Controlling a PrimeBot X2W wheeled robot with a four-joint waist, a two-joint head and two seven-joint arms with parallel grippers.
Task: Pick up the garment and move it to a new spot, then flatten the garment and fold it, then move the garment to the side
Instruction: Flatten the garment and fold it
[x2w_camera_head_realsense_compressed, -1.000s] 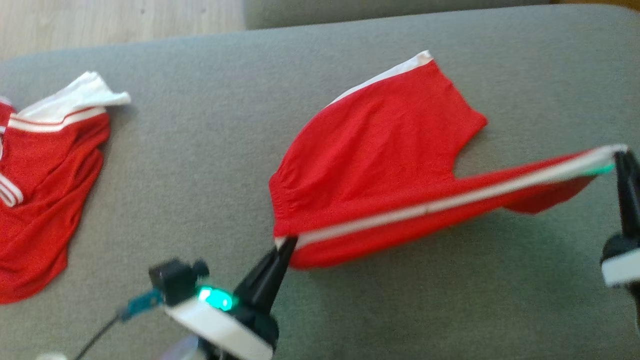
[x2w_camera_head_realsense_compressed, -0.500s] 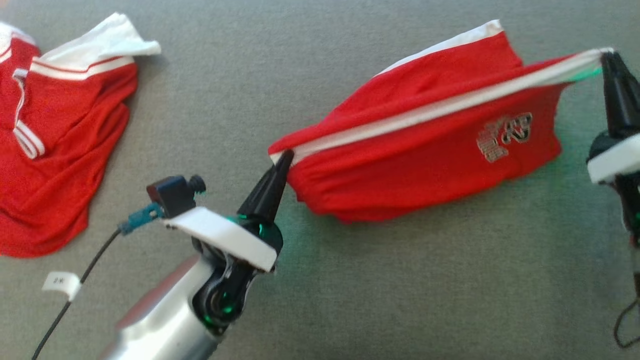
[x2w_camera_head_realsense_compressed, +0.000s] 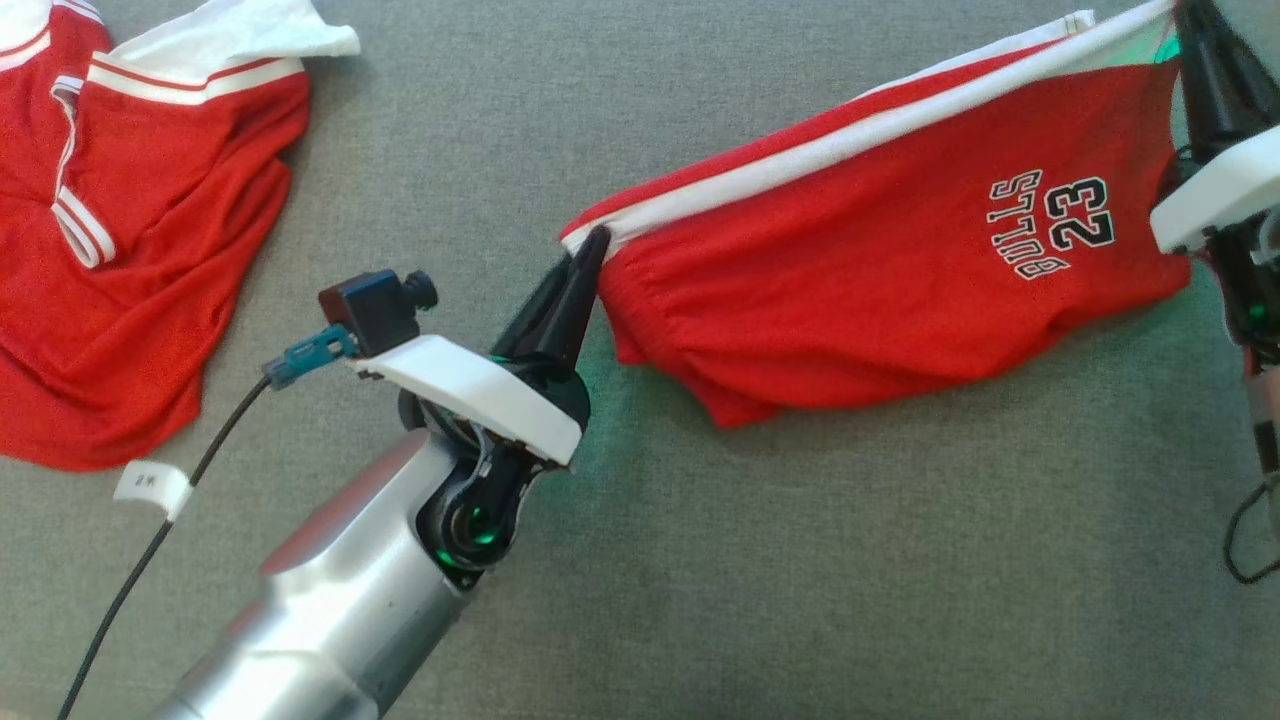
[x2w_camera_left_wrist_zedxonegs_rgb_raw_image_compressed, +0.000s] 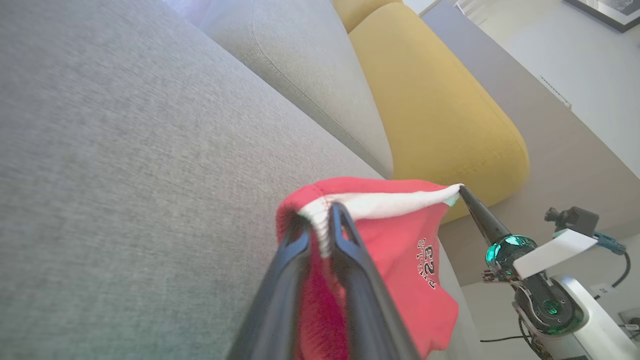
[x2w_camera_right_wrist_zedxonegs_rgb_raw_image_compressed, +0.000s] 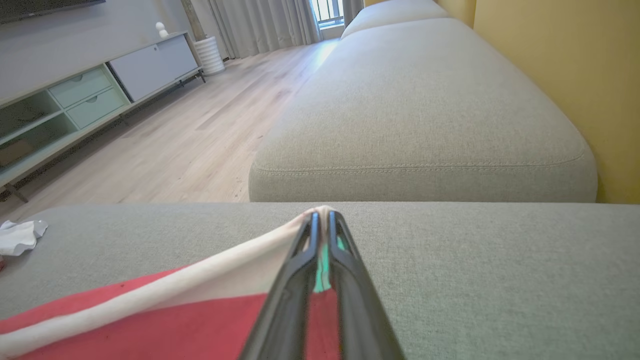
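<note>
flipped over since a second ago, the red shorts now show their bulls 23 print face up, stretched between my hands just above the grey sofa cushion. my left hand pinches one end of the white stripe, my right hand pinches the other. a second red garment lies well left of my left hand.

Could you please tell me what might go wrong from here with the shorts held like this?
The left pincer and right pincer each pinch just the end of the white trim on the red Bulls shorts, so a corner may slip free. The fabric sags bunched below and may land creased on the grey sofa cushion.
</note>
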